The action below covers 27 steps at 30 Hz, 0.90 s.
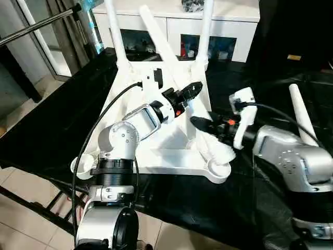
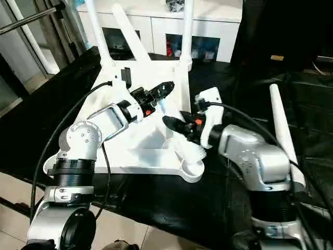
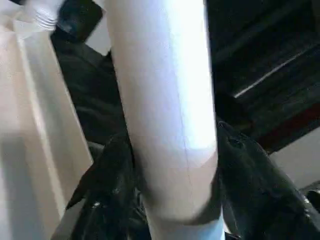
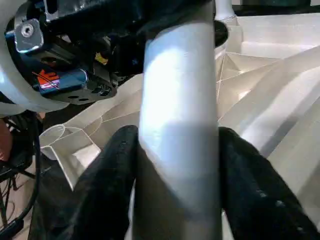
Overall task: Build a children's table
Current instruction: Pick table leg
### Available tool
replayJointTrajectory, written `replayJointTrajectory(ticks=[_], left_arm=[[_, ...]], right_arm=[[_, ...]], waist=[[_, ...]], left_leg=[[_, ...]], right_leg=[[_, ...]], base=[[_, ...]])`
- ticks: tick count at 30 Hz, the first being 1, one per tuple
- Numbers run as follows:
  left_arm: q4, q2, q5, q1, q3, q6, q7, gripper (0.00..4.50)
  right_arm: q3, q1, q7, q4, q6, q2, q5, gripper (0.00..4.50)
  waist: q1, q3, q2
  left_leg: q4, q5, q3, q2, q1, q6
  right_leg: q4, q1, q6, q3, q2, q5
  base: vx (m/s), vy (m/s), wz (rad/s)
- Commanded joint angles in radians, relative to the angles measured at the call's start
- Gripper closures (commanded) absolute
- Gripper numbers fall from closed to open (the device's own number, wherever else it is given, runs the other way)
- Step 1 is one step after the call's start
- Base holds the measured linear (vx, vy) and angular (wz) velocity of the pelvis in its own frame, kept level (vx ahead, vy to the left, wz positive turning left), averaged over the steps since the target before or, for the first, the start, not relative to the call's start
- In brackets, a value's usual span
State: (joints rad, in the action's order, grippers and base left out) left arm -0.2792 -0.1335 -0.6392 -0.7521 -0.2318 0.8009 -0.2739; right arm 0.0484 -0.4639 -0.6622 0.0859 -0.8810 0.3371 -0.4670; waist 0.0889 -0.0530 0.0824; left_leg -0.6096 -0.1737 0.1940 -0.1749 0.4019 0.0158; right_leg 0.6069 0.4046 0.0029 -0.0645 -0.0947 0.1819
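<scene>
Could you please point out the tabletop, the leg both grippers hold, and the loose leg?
Tabletop (image 1: 171, 156): left eye view, near rim.
Held leg (image 4: 180, 150): right wrist view, shaft between fingers.
Loose leg (image 1: 303, 117): left eye view, mid-shaft.

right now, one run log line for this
stage: fitting leg | tabletop: upside down | left gripper: shut on leg | right gripper: shut on leg

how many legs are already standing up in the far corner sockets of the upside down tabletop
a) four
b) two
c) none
b: two legs rise upright from the far corners of the tabletop, while a third leg leans slanted, held by both the left gripper and right gripper, and a fourth leg lies off to the robot's right.
</scene>
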Motion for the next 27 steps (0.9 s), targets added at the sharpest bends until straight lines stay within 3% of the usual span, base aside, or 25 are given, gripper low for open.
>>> replayJointTrajectory(ticks=[1, 8, 14, 19, 22, 27], left_arm=[[0.000, -0.039, -0.018, 0.009, 0.009, -0.004, -0.013, 2.28], [-0.013, -0.024, -0.031, 0.008, 0.007, -0.008, -0.035, 2.68], [0.012, 0.109, -0.077, -0.019, 0.078, 0.031, -0.310, 2.69], [0.040, 0.162, -0.121, -0.048, 0.103, 0.053, -0.467, 2.69], [0.037, 0.187, -0.119, -0.061, 0.133, 0.035, -0.568, 2.69], [-0.006, 0.184, -0.124, -0.089, 0.127, 0.011, -0.597, 2.69]], right_arm=[[-0.003, -0.008, -0.011, 0.022, 0.005, 0.010, -0.018, 1.64], [-0.007, -0.013, -0.023, 0.010, 0.020, 0.030, -0.012, 1.08], [0.013, -0.018, -0.191, 0.027, 0.006, 0.158, -0.076, 0.56], [0.026, -0.028, -0.295, 0.015, -0.078, 0.202, -0.167, 0.48], [-0.012, -0.021, -0.367, 0.014, -0.102, 0.234, -0.193, 0.48], [-0.066, -0.015, -0.424, 0.038, -0.117, 0.245, -0.227, 0.48]], waist=[[0.001, 0.079, -0.032], [0.001, 0.079, -0.032], [0.006, 0.080, -0.031], [0.002, 0.078, -0.034], [0.007, 0.078, -0.031], [0.005, 0.077, -0.034]], left_leg=[[0.057, -0.086, -0.022, -0.037, -0.020, -0.065], [0.056, -0.087, -0.022, -0.037, -0.020, -0.069], [0.055, -0.084, -0.022, -0.039, -0.022, -0.083], [0.053, -0.084, -0.020, -0.039, -0.020, -0.093], [0.054, -0.095, -0.021, -0.042, -0.024, -0.088], [0.054, -0.107, -0.021, -0.042, -0.023, -0.071]], right_leg=[[-0.073, -0.053, -0.180, 0.033, -0.047, 0.181], [-0.074, -0.053, -0.186, 0.033, -0.047, 0.181], [-0.070, -0.054, -0.189, 0.034, -0.048, 0.178], [-0.068, -0.055, -0.222, 0.033, -0.048, 0.168], [-0.068, -0.055, -0.220, 0.034, -0.049, 0.199], [-0.068, -0.056, -0.220, 0.035, -0.051, 0.200]], base=[[0.000, 0.000, 0.00], [0.000, 0.000, 0.00], [0.000, 0.000, 0.00], [0.000, 0.000, 0.00], [0.000, 0.000, 0.00], [0.000, 0.000, 0.00]])
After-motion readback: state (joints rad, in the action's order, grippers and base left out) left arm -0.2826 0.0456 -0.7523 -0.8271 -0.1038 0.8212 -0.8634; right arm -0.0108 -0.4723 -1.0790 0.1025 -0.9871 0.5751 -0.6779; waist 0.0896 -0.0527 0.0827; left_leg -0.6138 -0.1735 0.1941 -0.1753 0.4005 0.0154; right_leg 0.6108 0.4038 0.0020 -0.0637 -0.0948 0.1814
